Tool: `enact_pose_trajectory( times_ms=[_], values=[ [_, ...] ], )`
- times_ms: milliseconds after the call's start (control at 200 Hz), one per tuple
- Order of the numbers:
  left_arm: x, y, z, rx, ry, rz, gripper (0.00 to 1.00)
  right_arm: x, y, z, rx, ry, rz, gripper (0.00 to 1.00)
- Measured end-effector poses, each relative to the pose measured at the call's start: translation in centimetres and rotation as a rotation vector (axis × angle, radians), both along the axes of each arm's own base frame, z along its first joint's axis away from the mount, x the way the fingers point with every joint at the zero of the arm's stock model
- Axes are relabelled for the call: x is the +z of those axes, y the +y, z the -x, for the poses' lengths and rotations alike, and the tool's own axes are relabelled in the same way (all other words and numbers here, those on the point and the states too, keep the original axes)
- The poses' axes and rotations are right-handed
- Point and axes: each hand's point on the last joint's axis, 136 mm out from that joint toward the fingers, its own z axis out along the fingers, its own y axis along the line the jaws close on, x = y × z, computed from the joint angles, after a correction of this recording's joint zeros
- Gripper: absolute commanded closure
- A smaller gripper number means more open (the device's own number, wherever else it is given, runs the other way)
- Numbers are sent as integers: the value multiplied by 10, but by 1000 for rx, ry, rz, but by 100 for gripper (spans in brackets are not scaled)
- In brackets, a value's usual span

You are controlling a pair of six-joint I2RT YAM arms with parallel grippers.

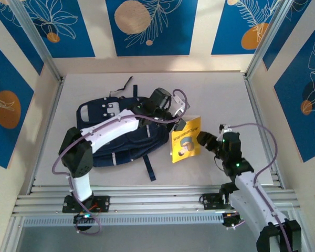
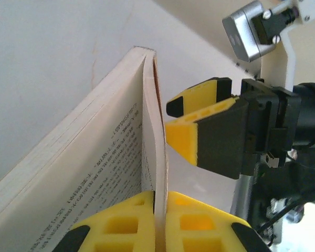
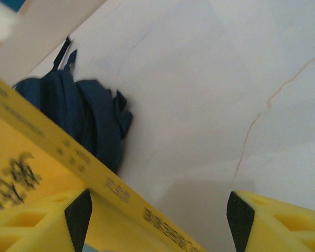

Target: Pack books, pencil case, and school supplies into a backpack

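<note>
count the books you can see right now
1: a yellow book, pinched in the left gripper just right of the backpack. More may be hidden inside the backpack.

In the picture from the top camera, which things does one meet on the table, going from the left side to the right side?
backpack → yellow book → right claw

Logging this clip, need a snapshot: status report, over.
Left gripper shut on cover of yellow book. Right gripper open at the book's edge. Backpack beside it, left arm stretched across.
</note>
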Motion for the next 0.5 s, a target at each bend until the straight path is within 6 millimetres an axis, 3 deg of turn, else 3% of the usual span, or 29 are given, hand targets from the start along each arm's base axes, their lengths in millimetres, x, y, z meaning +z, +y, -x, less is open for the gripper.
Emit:
enact_pose_trajectory(
  times_ms=[85,195,345,500],
  values=[
    [-8,7,3,-35,-44,-39,100,-10,8,4,52,-37,-16,29],
    [-11,16,11,-90,-111,-53,100,6,27,-2,150,-122,-28,29],
    [-9,35,28,-169,-215,-66,100,18,71,-3,363,-166,-16,30],
    [-6,48,37,-240,-314,-81,100,18,108,13,553,-214,17,31]
  ],
)
